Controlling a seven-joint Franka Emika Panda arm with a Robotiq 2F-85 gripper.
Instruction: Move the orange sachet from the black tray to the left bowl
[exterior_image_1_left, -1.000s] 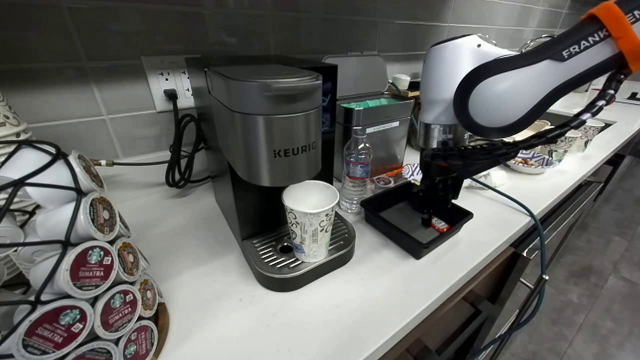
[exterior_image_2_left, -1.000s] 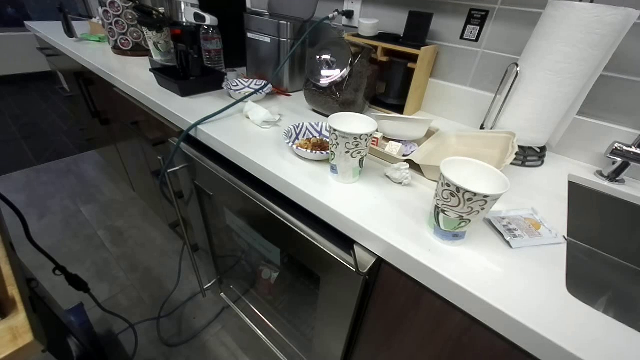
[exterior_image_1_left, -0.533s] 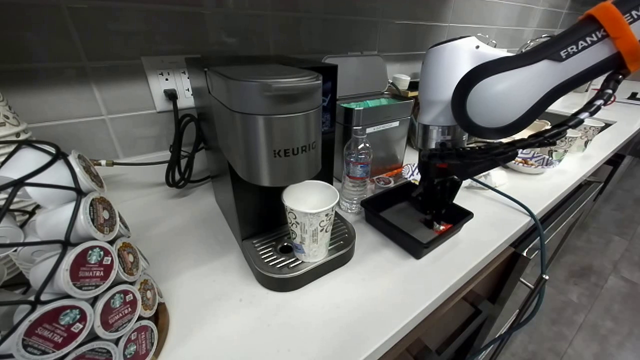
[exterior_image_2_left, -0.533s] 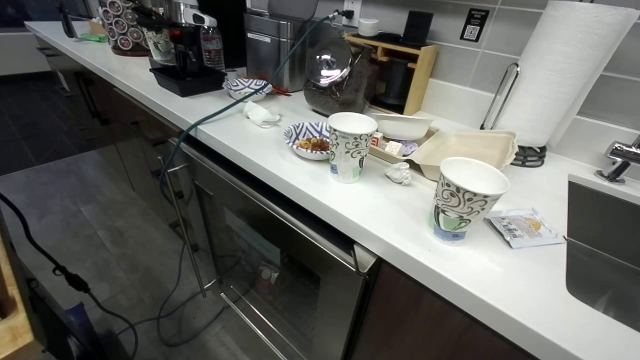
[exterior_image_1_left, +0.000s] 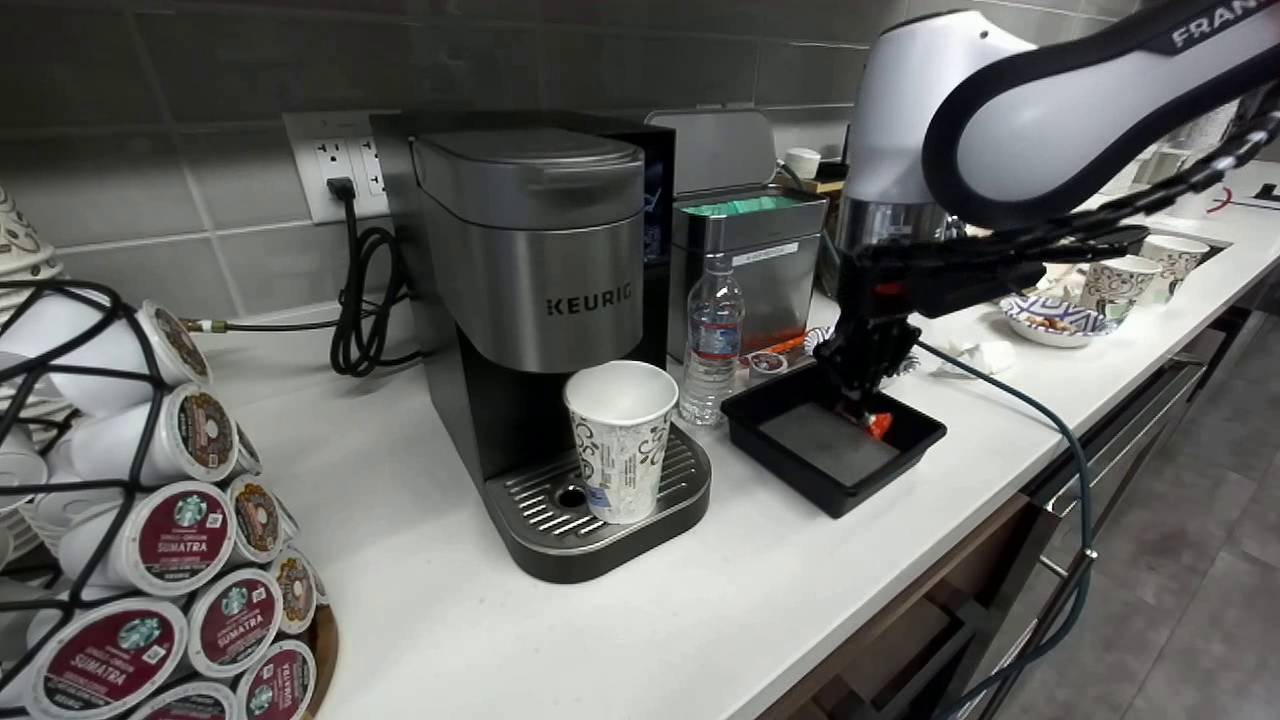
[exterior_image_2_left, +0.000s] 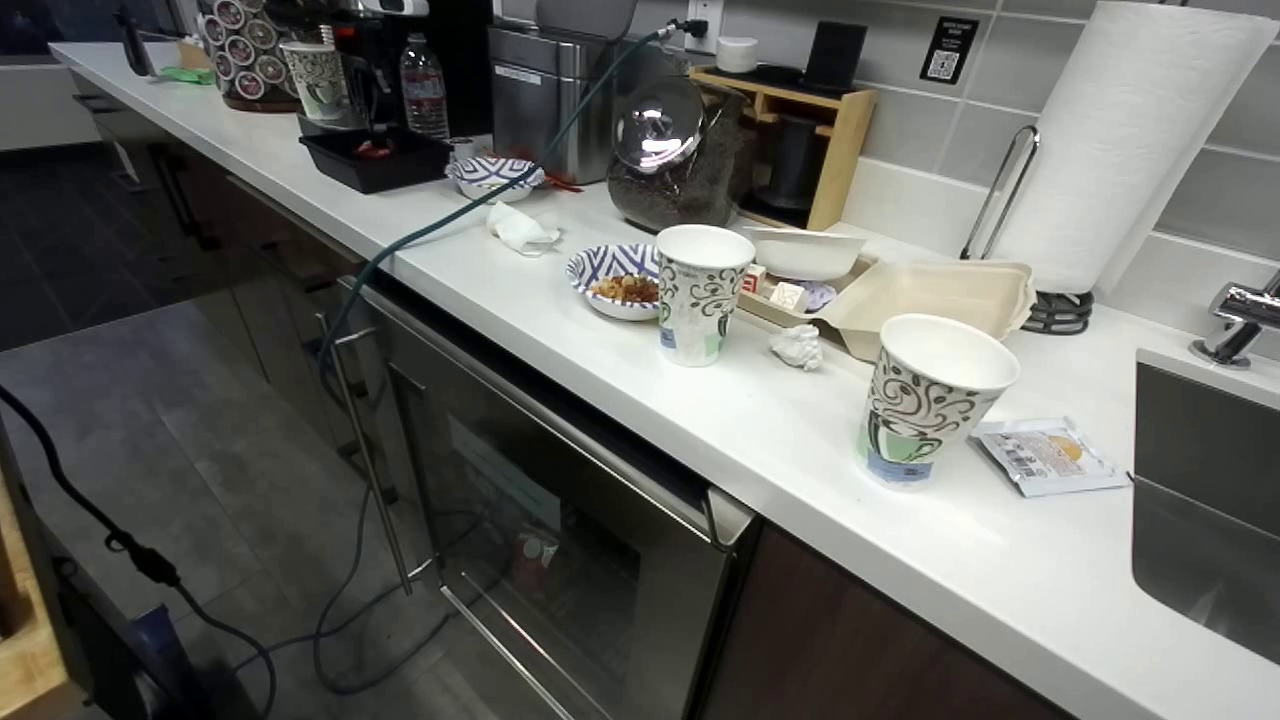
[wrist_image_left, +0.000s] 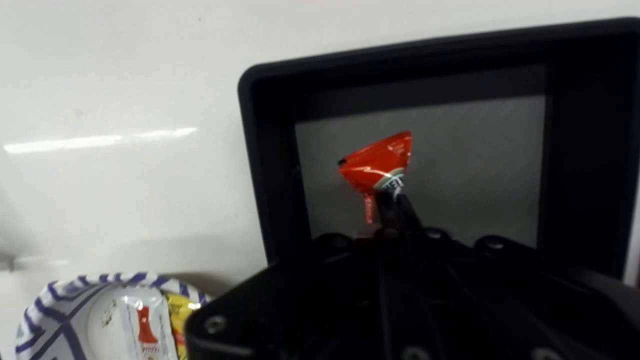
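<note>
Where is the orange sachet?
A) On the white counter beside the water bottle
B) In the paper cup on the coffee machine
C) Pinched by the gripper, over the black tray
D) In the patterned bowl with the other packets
C: in the wrist view the orange sachet bunches where the gripper pinches it, against the black tray.

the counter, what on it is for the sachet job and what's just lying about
For the job: orange sachet, black tray, gripper; I can't tell which bowl is meant.
Lying about: coffee machine, water bottle, coffee pods, paper towel roll.
</note>
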